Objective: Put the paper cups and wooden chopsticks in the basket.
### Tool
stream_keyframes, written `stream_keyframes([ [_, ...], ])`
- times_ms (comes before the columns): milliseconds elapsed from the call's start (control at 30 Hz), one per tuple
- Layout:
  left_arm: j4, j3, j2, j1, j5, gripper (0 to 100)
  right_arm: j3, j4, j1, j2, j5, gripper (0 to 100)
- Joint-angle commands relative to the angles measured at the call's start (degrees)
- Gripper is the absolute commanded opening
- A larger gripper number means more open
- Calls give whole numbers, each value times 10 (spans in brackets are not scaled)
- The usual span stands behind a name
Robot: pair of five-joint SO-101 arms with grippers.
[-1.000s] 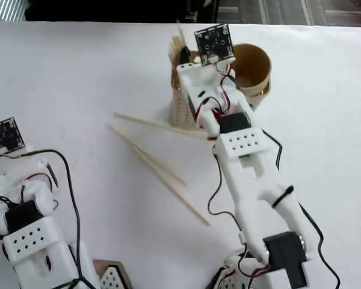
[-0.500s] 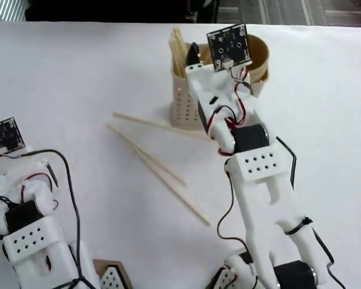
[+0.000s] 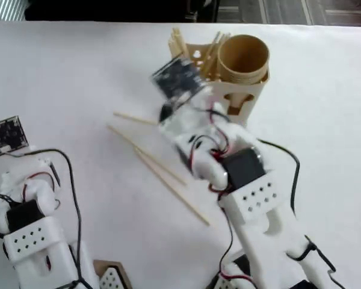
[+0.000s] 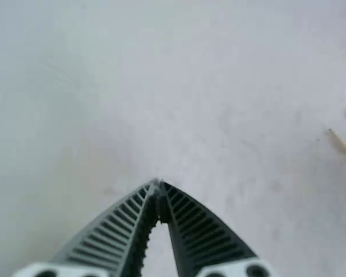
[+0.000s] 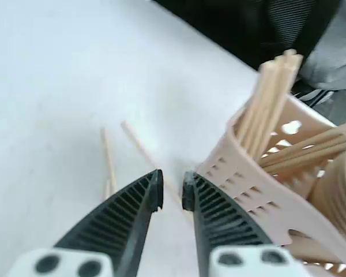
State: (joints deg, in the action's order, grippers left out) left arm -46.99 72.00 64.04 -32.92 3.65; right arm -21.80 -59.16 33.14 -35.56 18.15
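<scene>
A beige perforated basket [image 3: 237,99] stands at the table's far middle. It holds a paper cup [image 3: 243,57] and several wooden chopsticks [image 3: 179,45]. More chopsticks [image 3: 162,171] lie loose on the white table in front of it. My right gripper [image 5: 172,193] hovers just left of the basket [image 5: 248,179], above the loose chopsticks [image 5: 108,158], its jaws a narrow gap apart with nothing between them. In the high view that arm's camera board [image 3: 177,78] covers it. My left gripper [image 4: 159,187] is shut and empty over bare table at the near left, where its arm [image 3: 24,211] rests.
A small wooden-edged white block [image 3: 111,276] sits at the near edge between the arms. Two chopstick ends show off to the side of the left gripper. The table's far edge runs just behind the basket.
The right arm has drawn back from above the basket and swung left and down toward the loose chopsticks, uncovering the basket and cup. The left arm has stayed put.
</scene>
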Motion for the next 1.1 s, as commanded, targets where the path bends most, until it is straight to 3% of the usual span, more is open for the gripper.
stream_keyframes([
  [0,8,-4,7,5,-4,24,15,-61,41,38,27,116],
  [133,8,-4,7,5,-4,24,16,-80,63,140,50,189],
  [400,11,4,10,5,-3,24,69,-63,107,356,77,190],
  [967,12,5,10,5,-3,24,263,-65,77,620,79,187],
  [1067,12,5,10,5,-3,24,282,-78,72,657,81,142],
])
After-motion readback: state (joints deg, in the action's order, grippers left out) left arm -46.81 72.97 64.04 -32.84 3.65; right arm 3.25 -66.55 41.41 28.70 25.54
